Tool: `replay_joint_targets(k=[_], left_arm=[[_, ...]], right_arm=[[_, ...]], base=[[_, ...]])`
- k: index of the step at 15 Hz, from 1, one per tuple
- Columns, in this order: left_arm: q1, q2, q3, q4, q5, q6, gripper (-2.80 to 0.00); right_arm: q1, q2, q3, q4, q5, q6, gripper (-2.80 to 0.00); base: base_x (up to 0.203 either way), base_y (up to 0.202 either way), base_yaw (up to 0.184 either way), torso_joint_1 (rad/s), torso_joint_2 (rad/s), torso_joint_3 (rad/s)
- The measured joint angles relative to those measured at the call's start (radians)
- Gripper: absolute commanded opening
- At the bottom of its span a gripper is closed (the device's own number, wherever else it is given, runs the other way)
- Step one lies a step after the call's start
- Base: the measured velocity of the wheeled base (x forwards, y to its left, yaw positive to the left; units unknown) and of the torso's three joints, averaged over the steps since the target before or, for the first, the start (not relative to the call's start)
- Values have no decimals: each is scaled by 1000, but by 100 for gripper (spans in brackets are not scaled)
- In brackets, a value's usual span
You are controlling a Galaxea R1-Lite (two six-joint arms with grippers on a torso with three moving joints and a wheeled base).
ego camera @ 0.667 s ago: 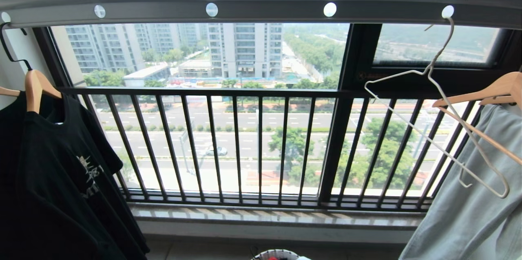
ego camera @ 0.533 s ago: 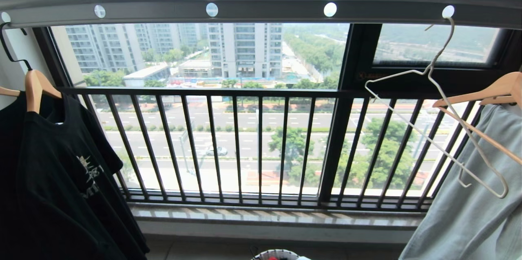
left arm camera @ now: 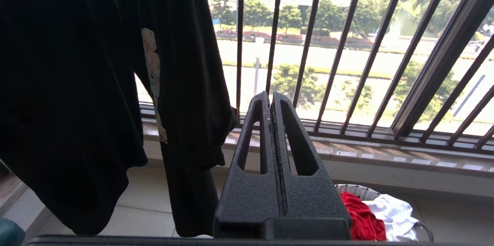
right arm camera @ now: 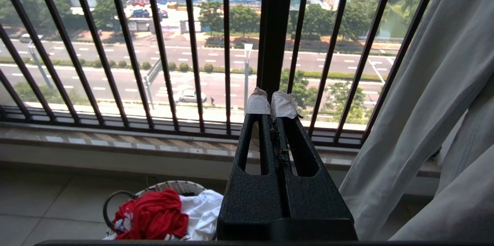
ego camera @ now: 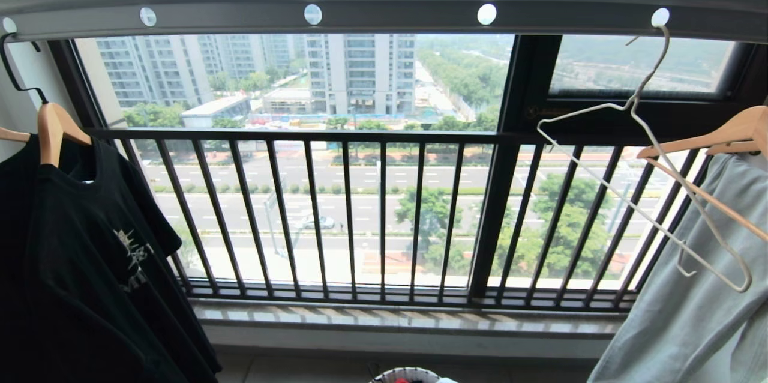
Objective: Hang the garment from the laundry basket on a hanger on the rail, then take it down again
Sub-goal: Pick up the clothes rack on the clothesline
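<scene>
The red garment lies crumpled in the white wire laundry basket on the floor under the window, next to a white garment. The same red garment shows in the left wrist view, and the basket's rim peeks in at the bottom of the head view. The thin white wire hanger hangs empty and tilted from a hole at the right of the grey rail. My left gripper and right gripper are both shut on nothing, parked low and pointing at the window, well short of the basket.
A black T-shirt on a wooden hanger hangs at the rail's left end. A pale grey-blue garment on a wooden hanger hangs at the right end, close behind the wire hanger. The dark barred railing and stone sill lie ahead.
The wire hanger sways very slightly; nothing else has moved.
</scene>
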Motion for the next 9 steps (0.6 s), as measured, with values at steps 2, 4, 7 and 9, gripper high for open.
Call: replay_joint_targets(k=[2, 4, 7, 9], left_arm=[[0, 0, 0, 0, 0, 0, -280], [0, 0, 0, 0, 0, 0, -280], [0, 0, 0, 0, 0, 0, -280], [0, 0, 0, 0, 0, 0, -280]], right_arm=[[0, 0, 0, 0, 0, 0, -280], [0, 0, 0, 0, 0, -1, -280], [0, 0, 0, 3, 0, -1, -280], [-1, 0, 0, 0, -1, 2, -280]], base=[[0, 0, 0, 0, 0, 0], [0, 0, 0, 0, 0, 0], [0, 0, 0, 0, 0, 0], [0, 0, 0, 0, 0, 0]])
